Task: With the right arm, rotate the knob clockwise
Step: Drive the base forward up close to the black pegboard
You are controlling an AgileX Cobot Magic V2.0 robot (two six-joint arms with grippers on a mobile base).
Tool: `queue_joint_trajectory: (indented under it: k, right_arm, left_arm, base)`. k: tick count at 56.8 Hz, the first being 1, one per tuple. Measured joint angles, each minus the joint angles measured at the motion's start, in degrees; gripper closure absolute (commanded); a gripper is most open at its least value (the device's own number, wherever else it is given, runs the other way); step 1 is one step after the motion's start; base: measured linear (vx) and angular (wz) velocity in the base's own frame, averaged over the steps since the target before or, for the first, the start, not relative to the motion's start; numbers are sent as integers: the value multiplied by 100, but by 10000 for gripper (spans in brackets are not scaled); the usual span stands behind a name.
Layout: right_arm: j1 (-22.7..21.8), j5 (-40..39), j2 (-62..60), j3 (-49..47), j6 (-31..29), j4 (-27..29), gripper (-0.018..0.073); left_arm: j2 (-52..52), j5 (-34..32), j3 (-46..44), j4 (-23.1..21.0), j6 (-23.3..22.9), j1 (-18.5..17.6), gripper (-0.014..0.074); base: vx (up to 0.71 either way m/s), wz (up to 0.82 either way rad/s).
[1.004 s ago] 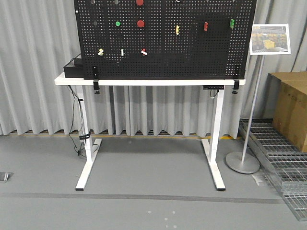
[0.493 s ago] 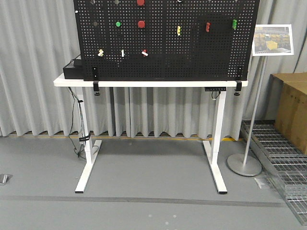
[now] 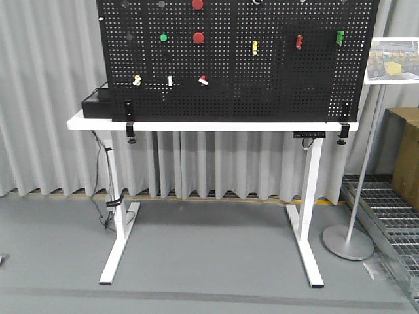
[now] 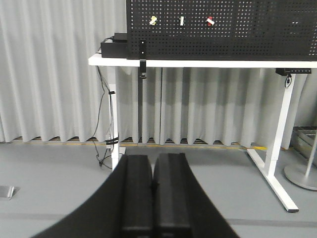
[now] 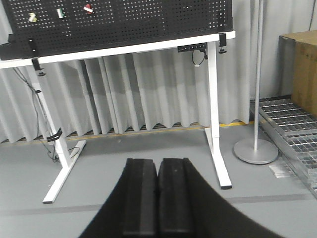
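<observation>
Front view: approach step, I judged. Pegboard (image 3: pixel 262 85) sat on table (image 3: pixel 209 126); knob was among its fittings, which one unclear. Counted two round red buttons (image 3: pixel 198 37), one green button (image 3: pixel 163 37), three small handles (image 3: pixel 169 80) along pegboard's lower row.
Left wrist: left gripper (image 4: pixel 152 183) pinched closed, empty, well short of pegboard.
Right wrist: right gripper (image 5: pixel 157 183) closed, empty; next called for driving closer, raising it.

Soft, even indoor light filled all three views, leaving only faint shade under the surface (image 3: pixel 209 126) and on the floor (image 3: pixel 209 261). The black pegboard (image 3: pixel 262 78) showed no glare. Close to the lens, the left pincer (image 4: pixel 152 159) and right pincer (image 5: pixel 157 162) were blurred, while the background was sharp.
</observation>
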Motion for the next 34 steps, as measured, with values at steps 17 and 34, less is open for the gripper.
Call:
queue_joint_trajectory:
  k: [17, 34]
  right_arm:
    - [0, 6, 0, 0, 0, 0, 568]
    - [0, 1, 0, 0, 0, 0, 568]
  left_arm:
    - [0, 0, 0, 0, 0, 0, 603]
    - [0, 1, 0, 0, 0, 0, 603]
  base:
    - [38, -5]
    - [39, -2]
